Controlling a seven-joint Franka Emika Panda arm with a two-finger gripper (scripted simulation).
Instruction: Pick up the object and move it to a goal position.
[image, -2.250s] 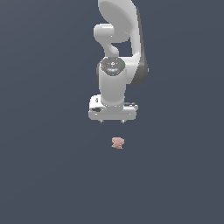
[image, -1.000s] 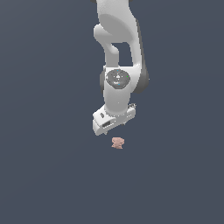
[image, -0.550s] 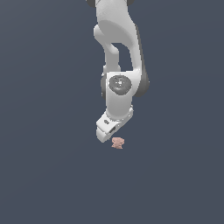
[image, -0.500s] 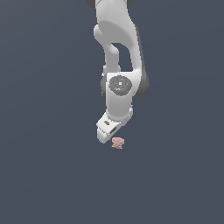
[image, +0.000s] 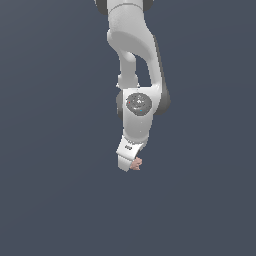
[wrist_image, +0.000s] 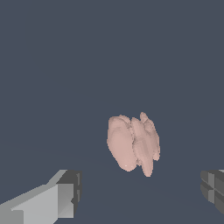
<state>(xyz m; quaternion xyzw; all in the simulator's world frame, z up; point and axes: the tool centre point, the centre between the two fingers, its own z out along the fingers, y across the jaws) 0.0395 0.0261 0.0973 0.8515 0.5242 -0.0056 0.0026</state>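
Both renders are evenly and softly lit, neither bright nor dim; the dark slate ground is flat and uniform, with no glare. In the exterior view the white arm (image: 135, 55) is brightest on its upper curves and greyer on its undersides, so light falls from above; no cast shadow shows below the gripper (image: 128, 164). In the wrist view the object (wrist_image: 133, 143) ahead of the fingers (wrist_image: 65, 194) is sharp, shaded softly in its folds; edges stay crisp, with no blur or distortion.
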